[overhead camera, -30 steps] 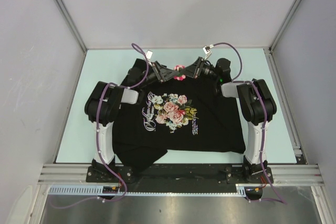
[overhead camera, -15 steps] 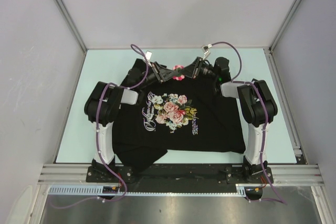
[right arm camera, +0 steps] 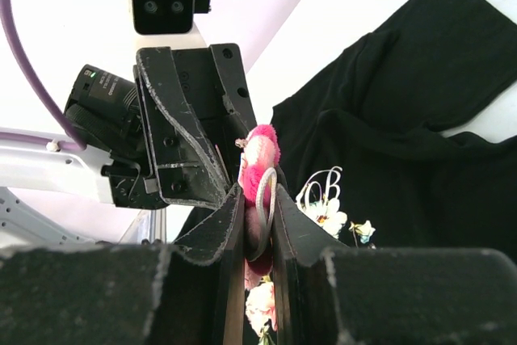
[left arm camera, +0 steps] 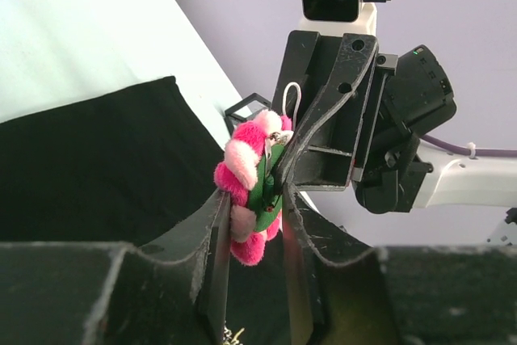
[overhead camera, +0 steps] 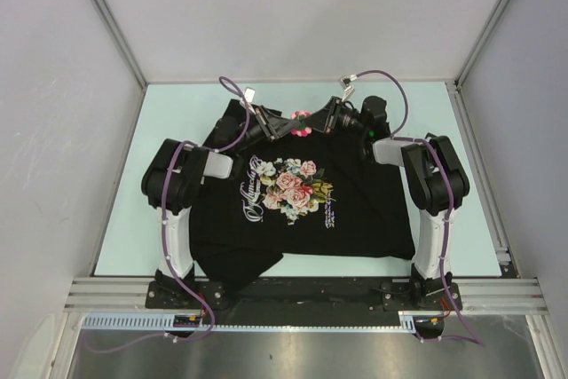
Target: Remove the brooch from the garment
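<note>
The brooch [overhead camera: 303,129], a fluffy pink flower with a green back, is held over the far edge of the black garment [overhead camera: 355,201]. My left gripper [overhead camera: 291,124] and right gripper [overhead camera: 314,121] meet on it from either side. In the left wrist view the brooch [left arm camera: 245,159] fills the gap between my left gripper's [left arm camera: 253,199] tips, with the right gripper [left arm camera: 323,127] pressed against its back. In the right wrist view my right gripper [right arm camera: 257,191] is shut tight on the brooch [right arm camera: 260,155] and a white loop. I cannot tell whether the pin is still in the cloth.
The shirt lies flat on the pale green table [overhead camera: 169,130], its printed bouquet [overhead camera: 291,185] just below the grippers. Grey walls with metal rails [overhead camera: 111,24] enclose the table on three sides. Purple cables [overhead camera: 390,86] arc over both wrists.
Both grippers and the brooch have hardly moved. The shirt has not visibly moved.
</note>
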Tool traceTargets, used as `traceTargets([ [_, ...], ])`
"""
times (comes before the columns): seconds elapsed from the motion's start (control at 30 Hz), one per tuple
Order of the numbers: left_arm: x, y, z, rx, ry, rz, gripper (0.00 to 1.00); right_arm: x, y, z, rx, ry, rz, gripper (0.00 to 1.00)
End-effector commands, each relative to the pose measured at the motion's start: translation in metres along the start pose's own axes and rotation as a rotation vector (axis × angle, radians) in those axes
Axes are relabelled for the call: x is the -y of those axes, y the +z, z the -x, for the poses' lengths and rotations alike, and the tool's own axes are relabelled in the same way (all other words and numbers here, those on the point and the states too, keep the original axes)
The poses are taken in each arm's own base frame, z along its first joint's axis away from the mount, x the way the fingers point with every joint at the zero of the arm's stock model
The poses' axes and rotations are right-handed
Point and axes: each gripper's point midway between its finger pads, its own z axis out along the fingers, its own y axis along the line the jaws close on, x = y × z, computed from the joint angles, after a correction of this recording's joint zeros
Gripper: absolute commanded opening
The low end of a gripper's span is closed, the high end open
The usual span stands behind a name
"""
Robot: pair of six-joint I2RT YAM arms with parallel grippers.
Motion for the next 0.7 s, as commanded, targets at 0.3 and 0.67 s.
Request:
traceTargets([
  [0.3,0.052,0.003,0.019,-0.005,0.006,-0.273,0.21,-0.046,-0.002,0.007,-0.04,-0.158,0.191,0.0],
  [0.67,0.054,0.006,0.012,-0.097,0.019,-0.284,0.2,-0.058,0.002,-0.004,-0.105,-0.197,0.254,0.0],
])
